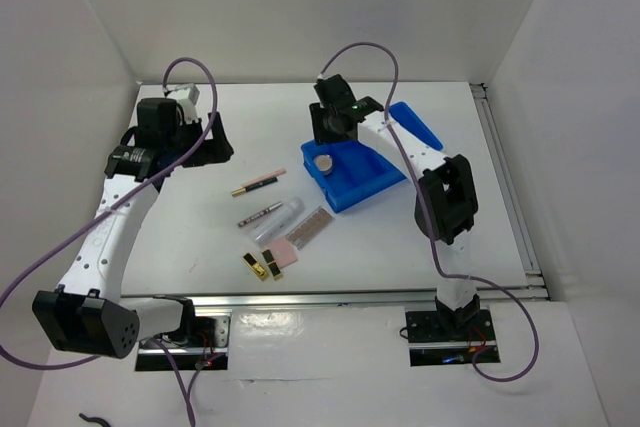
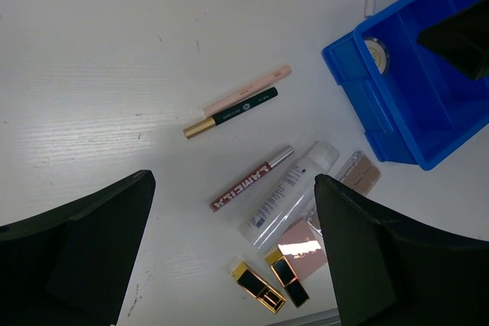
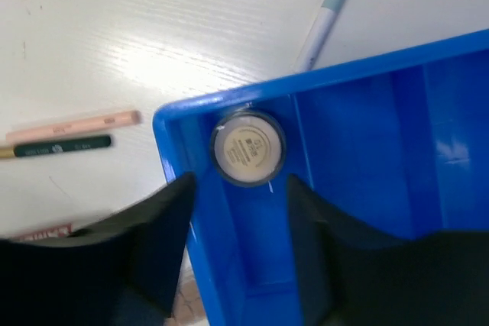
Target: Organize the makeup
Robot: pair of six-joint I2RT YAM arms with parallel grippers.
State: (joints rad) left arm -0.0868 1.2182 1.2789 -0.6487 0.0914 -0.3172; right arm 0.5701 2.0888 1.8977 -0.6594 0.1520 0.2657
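The makeup lies loose mid-table: a pink pencil (image 1: pixel 264 179), a black-gold pencil (image 2: pixel 233 112), a red-brown liner (image 2: pixel 250 179), a clear tube (image 2: pixel 290 192), a see-through palette (image 2: pixel 361 173), a flat pink palette (image 2: pixel 299 253) and two black-gold lipsticks (image 2: pixel 267 284). A round compact (image 3: pixel 247 148) sits in the far left corner of the blue tray (image 3: pixel 367 150). My right gripper (image 3: pixel 241 185) is half open and empty just above the compact, with one finger outside the tray wall. My left gripper (image 2: pixel 233 185) is open and empty, high above the loose items at the far left (image 1: pixel 212 137).
A light blue pencil (image 3: pixel 328 13) lies on the table just beyond the tray's far rim. The tray (image 1: pixel 370 182) stands right of the loose items, with the right arm over it. White walls close in the table on the left, back and right.
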